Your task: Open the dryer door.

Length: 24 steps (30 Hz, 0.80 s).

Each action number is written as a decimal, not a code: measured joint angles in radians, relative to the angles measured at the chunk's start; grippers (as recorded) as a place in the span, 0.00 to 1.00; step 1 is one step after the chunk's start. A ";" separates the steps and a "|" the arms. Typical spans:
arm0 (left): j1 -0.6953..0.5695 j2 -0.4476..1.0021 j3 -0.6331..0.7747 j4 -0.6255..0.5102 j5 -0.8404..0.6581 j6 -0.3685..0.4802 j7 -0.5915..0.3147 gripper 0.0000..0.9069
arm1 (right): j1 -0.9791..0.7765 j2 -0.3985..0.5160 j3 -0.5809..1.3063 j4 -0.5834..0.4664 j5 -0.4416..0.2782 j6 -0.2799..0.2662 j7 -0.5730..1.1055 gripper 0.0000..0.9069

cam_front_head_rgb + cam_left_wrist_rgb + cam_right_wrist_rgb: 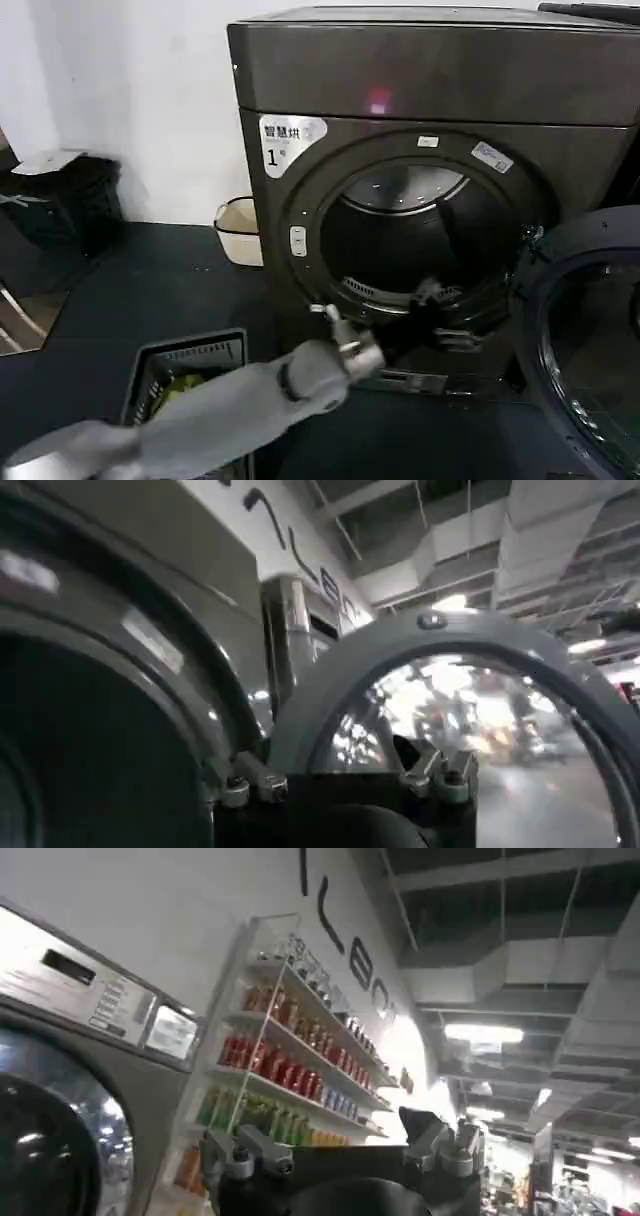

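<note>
I saw my left claw with fingers apart, holding nothing, at the lower rim of the dryer opening, while the dryer door stood swung wide open to the right.

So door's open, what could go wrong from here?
1. The left gripper, fingers apart, sits low at the dryer opening, close to the dryer door hinge side; pulling back carelessly could clip the door or frame.
2. The left arm hangs over the floor basket; lowering it while retracting may hit it.
3. Nothing holds the door, so it could swing back.
</note>
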<state>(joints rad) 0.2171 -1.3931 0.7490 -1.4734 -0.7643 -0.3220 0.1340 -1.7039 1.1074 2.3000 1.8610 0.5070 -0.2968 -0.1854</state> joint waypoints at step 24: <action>0.164 0.845 -0.134 -0.490 -0.036 -0.007 0.027 1.00 | 0.071 -0.042 -0.002 -0.057 -0.074 0.016 0.049 1.00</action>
<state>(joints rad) 0.3808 -0.5478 0.6149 -1.9632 -0.8006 -0.3292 0.1610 -1.6325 1.0654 2.2983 1.8038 0.4329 -0.2807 -0.1363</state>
